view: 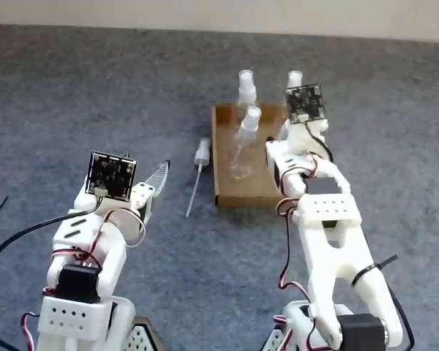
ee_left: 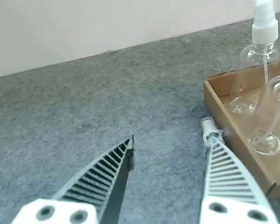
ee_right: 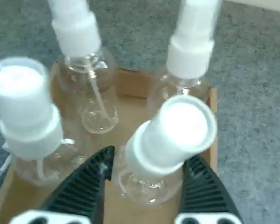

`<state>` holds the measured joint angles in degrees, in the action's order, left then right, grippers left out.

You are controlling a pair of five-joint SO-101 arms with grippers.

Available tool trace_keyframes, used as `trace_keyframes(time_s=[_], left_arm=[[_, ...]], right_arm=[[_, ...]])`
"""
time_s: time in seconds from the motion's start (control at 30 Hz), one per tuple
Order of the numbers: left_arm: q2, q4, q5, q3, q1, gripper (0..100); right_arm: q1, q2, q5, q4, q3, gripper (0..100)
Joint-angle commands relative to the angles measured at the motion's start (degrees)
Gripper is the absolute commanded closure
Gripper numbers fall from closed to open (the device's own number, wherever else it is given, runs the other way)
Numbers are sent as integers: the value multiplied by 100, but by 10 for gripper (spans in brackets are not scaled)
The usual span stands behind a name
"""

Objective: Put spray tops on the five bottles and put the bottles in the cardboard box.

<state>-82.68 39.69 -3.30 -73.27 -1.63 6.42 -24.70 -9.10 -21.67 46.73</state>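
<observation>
Our left gripper (ee_left: 172,142) hangs spread wide and empty over the grey carpet (view: 95,88). The loose spray top (view: 202,151) lies just ahead of it, beside the cardboard box (view: 218,164), with its head pointing away from us and its dip tube trailing back along the box wall. We judge the left arm the nearer. Our right gripper (ee_right: 149,158) is closing on a capped bottle (ee_right: 184,123) standing in the box among three other capped bottles (ee_right: 77,28).

The counter (view: 95,88) has a grey, carpet-like covering. A shallow cardboard box (view: 249,196) sits flat on it. Just beside the box's left wall, not touching it, a loose spray top (view: 202,152) lies on its side, its thin tube trailing away toward the near edge.
</observation>
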Motion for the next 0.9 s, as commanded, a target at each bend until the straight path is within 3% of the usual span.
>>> trace_keyframes(time_s=[0.0,0.7,0.87], left_arm=[[-57,-105,9,31,31,780],[-57,-97,9,48,31,780],[-57,-97,9,48,31,780]], right_arm=[[-171,-57,-97,101,-57,965],[-154,374,-62,145,-163,962],[-154,312,255,119,-163,865]])
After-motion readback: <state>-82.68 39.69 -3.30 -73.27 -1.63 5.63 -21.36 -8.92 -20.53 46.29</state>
